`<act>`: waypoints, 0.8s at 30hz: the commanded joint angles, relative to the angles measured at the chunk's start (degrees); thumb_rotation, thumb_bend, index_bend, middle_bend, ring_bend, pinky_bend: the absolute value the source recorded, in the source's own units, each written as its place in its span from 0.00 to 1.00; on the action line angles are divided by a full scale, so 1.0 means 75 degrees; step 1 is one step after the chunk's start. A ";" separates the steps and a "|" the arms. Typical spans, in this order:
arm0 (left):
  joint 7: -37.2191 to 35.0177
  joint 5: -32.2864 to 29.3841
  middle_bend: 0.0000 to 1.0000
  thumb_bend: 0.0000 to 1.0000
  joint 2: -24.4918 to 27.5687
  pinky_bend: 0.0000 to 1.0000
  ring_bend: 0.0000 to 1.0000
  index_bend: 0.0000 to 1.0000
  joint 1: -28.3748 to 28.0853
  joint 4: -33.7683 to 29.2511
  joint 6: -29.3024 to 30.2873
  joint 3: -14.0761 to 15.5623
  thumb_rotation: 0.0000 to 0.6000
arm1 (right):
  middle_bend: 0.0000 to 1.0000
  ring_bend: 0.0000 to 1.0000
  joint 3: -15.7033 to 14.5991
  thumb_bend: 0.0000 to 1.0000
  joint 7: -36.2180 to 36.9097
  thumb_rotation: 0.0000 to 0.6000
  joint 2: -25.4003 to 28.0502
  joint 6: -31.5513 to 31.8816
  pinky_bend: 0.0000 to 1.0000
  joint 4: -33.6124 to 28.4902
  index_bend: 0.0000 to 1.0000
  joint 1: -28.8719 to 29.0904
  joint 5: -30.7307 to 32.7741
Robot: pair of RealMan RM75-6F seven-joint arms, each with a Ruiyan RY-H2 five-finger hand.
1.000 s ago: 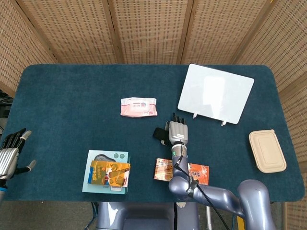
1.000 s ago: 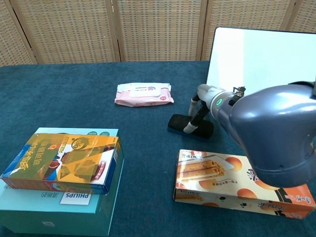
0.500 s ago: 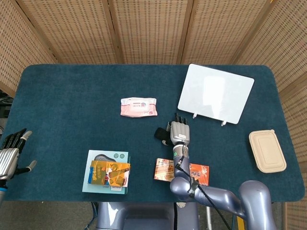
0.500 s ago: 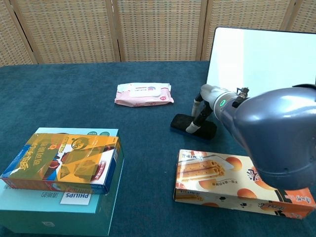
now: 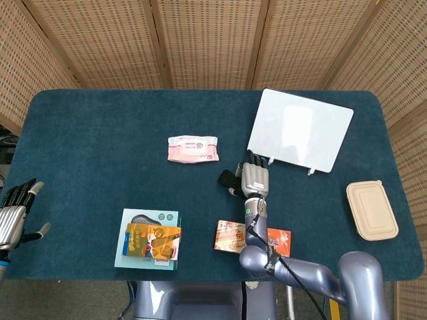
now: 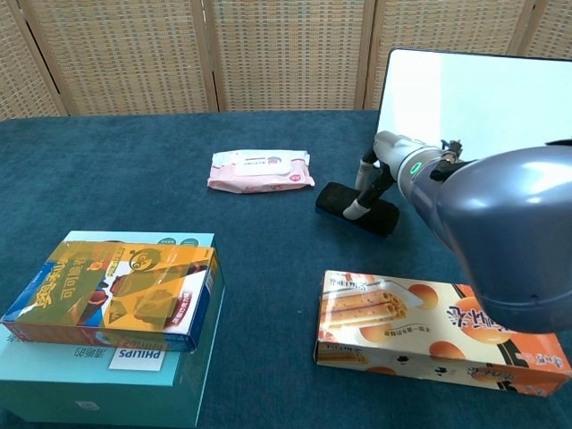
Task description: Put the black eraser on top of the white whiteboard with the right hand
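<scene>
The black eraser (image 6: 344, 202) (image 5: 229, 180) is lifted off the blue table, tilted, and my right hand (image 5: 255, 178) (image 6: 375, 176) grips it from above. The white whiteboard (image 5: 299, 129) (image 6: 474, 103) lies just beyond and to the right of the hand, its near edge close to the fingers. My left hand (image 5: 15, 212) hangs at the table's left edge, far from everything, its fingers spread and holding nothing.
A pink wipes pack (image 5: 192, 148) lies left of the eraser. An orange snack box (image 6: 429, 331) sits in front of my right arm. A yellow box on a teal box (image 5: 151, 239) stands near the front left. A beige lidded container (image 5: 371, 209) rests at the right.
My right hand has lifted the eraser off the table and carried it up and to the right, closer to the whiteboard. The left hand has stayed still.
</scene>
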 commanded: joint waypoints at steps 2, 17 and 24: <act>0.0008 0.0013 0.00 0.30 -0.0001 0.00 0.00 0.00 0.0009 -0.0010 0.0025 0.0002 1.00 | 0.02 0.00 0.0072 0.23 0.0066 1.00 0.0165 0.0145 0.00 -0.0214 0.50 -0.0091 -0.0126; -0.0064 0.0031 0.00 0.30 -0.0052 0.00 0.00 0.00 0.0072 0.0050 0.0249 -0.0073 1.00 | 0.04 0.00 0.0489 0.23 0.1298 1.00 0.0815 0.0723 0.00 -0.0458 0.52 -0.0497 -0.1340; -0.0110 0.0005 0.00 0.30 -0.0084 0.00 0.00 0.00 0.0092 0.0107 0.0312 -0.0117 1.00 | 0.06 0.00 0.0664 0.23 0.1959 1.00 0.0976 0.0716 0.00 -0.0106 0.53 -0.0588 -0.1841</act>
